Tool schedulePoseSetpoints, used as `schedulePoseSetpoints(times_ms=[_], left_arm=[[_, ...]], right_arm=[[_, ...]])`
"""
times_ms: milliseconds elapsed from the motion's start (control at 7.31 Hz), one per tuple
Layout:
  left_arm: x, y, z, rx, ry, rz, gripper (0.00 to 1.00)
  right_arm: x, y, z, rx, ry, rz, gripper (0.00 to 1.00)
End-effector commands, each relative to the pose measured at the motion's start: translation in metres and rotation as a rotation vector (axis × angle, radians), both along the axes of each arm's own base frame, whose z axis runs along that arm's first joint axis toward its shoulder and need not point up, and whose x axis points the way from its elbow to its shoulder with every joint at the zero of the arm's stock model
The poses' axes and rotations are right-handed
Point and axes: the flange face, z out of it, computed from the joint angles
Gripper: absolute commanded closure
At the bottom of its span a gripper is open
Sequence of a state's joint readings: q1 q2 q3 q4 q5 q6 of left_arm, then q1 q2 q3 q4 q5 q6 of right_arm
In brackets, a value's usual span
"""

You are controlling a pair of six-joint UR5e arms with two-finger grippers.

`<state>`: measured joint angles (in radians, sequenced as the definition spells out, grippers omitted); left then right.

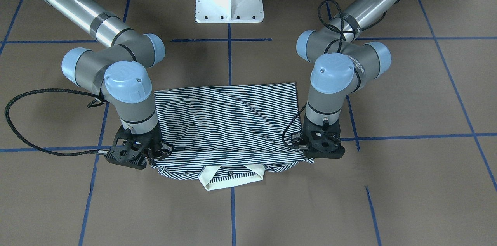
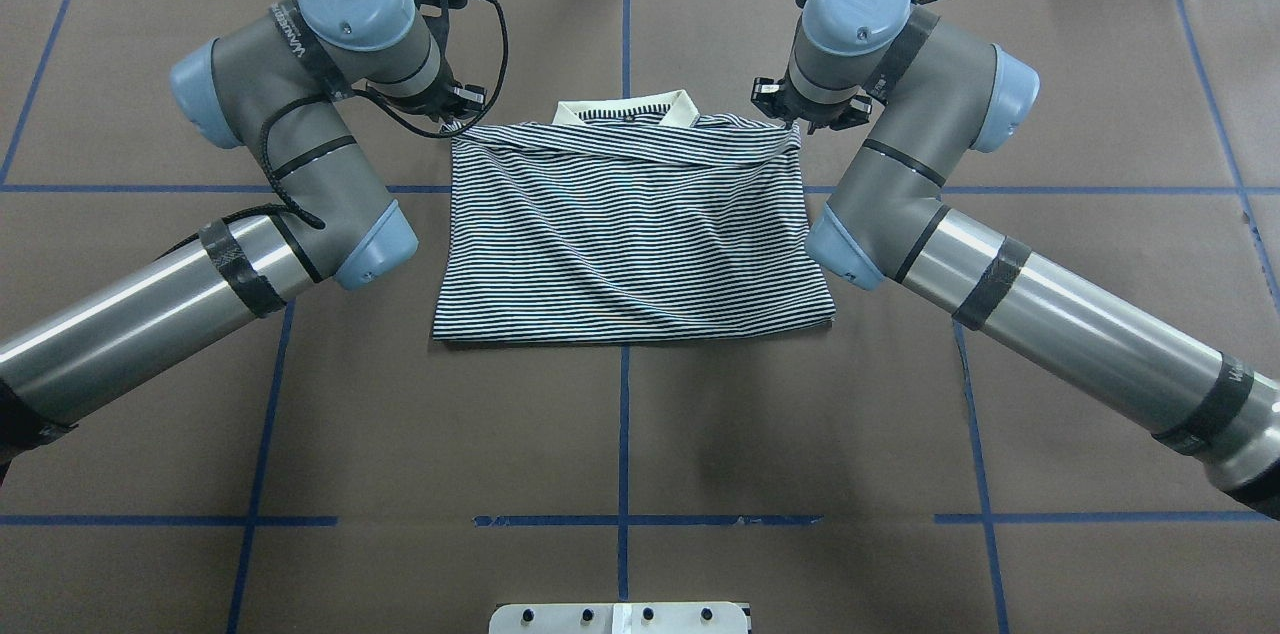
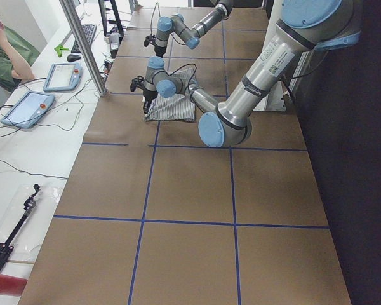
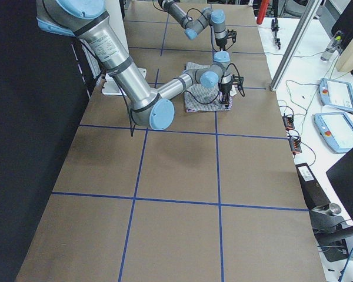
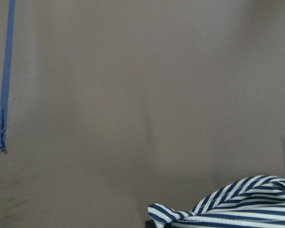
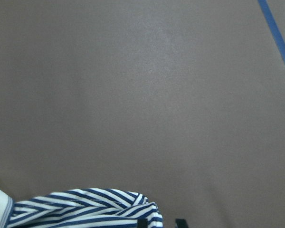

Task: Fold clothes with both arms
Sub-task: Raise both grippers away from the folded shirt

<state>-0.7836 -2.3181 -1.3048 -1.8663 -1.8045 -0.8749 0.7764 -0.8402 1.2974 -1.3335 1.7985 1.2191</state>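
Navy-and-white striped polo shirt (image 2: 630, 224) lies folded on brown counter (image 2: 700, 414). My left end effector (image 2: 462, 119) and right end effector (image 2: 790, 114) each release 1 far corner.

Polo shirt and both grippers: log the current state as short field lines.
polo shirt: striped, lying folded over on the table
top layer: its edge spans gripper to gripper, just short of the collar
collar: cream, sticking out past the fold, on the far side from the robot
left gripper: releasing the shirt corner beside the collar
right gripper: releasing the opposite corner
table: brown, with a blue tape grid
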Motion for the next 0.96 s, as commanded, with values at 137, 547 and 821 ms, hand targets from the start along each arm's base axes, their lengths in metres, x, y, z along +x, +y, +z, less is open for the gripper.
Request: schedulePoseSetpoints(times_ms=[137,547,821], left_arm=[[-0.026,0.023,-0.001,0.091,0.023,0.055,0.00],[-0.068,0.093,0.019,0.089,0.098,0.095,0.00],[-0.054,0.146,0.040,-0.004,0.137,0.086,0.08]], right_arm=[[0.038,-0.021,-0.004,0.112,0.011,-0.156,0.00],[0.078,-0.007,0.022,0.171,-0.025,-0.230,0.00],[0.080,-0.005,0.020,0.178,-0.034,-0.224,0.00]])
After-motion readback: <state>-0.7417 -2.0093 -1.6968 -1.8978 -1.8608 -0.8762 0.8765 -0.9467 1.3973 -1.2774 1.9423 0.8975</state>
